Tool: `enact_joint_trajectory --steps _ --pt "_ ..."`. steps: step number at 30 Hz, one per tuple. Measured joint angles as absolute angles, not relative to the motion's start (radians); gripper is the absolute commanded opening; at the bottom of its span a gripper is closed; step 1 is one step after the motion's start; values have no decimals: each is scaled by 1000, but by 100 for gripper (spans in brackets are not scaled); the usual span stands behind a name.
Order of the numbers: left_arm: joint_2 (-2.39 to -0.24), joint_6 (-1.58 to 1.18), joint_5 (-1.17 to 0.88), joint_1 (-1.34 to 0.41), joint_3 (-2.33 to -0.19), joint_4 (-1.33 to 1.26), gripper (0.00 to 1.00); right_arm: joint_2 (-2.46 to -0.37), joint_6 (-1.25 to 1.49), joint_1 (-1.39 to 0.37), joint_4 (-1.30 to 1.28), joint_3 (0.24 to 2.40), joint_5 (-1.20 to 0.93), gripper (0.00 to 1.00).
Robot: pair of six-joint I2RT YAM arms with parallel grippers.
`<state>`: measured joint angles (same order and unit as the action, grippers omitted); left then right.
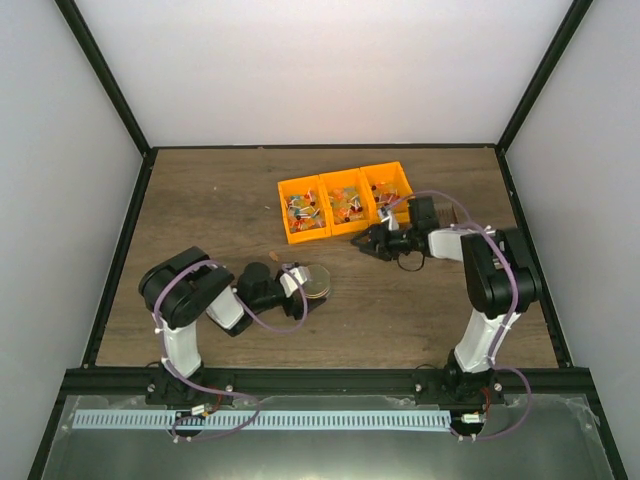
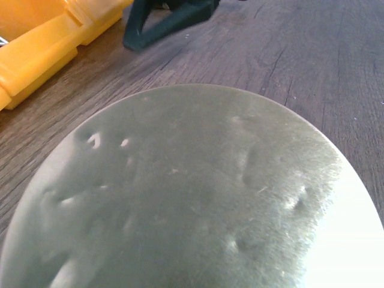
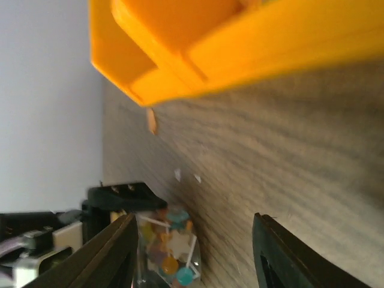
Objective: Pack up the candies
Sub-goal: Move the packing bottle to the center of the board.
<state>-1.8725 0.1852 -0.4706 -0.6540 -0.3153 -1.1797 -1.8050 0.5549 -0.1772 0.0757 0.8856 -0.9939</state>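
Note:
Candies (image 1: 305, 212) lie in three joined orange bins (image 1: 300, 238) at the back middle. More candies (image 3: 168, 255) fill a clear jar (image 3: 157, 240), lying tilted on the table with its round metal lid (image 1: 316, 281) toward the bins. My left gripper (image 1: 303, 285) is closed around the jar. In the left wrist view the lid (image 2: 192, 198) fills the frame and hides the fingers. My right gripper (image 1: 368, 243) hovers low in front of the bins, pointing at the jar. Its jaws (image 3: 195, 258) are open with nothing between them.
A small orange piece (image 3: 152, 121) and white scraps (image 3: 178, 174) lie loose on the wood between bins and jar. The bins' corner (image 2: 36, 54) and my right gripper's dark fingers (image 2: 168, 21) sit just beyond the lid. Black frame rails border the table.

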Motion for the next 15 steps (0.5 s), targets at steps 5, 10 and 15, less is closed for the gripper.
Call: enact_joint_trajectory --steps 5,10,15 --pt "-1878 200 -498 -654 -341 -1150 89 -1805 459 -290 -51 884 -917 54" --pt "-1883 213 -507 -654 -354 -1133 100 -1805 430 -315 -82 884 -909 55" --pt "-1919 211 -507 -654 -353 -1143 97 -1805 426 -309 -84 884 -904 55"
